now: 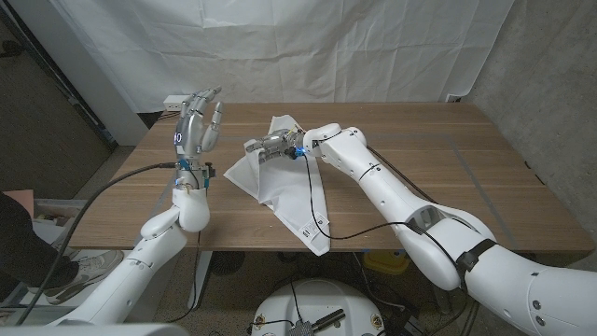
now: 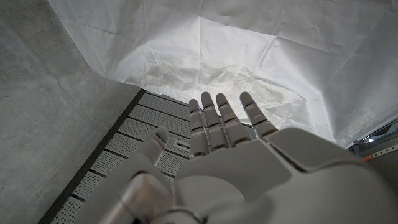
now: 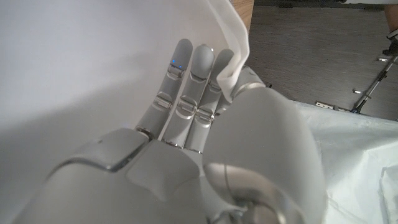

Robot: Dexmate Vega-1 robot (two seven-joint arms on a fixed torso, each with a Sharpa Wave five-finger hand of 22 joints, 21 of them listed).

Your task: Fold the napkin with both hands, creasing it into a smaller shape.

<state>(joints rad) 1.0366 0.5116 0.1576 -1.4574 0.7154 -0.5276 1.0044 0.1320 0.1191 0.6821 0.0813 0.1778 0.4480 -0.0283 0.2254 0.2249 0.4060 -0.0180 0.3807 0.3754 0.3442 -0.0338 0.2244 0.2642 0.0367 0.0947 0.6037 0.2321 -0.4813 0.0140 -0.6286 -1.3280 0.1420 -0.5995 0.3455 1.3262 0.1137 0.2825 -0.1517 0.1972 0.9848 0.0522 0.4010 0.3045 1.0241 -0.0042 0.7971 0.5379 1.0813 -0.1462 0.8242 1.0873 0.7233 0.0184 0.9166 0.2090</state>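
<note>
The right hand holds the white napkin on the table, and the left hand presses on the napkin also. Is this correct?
Not quite. In the head view the left hand is raised in the air, open, touching nothing. The right hand does hold the white napkin on the table.

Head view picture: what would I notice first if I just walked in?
Probably the white napkin crumpled in the middle of the wooden table, one corner hanging over the near edge. The right hand grips its far part. The left hand is raised above the table's left side, fingers spread, holding nothing.
</note>
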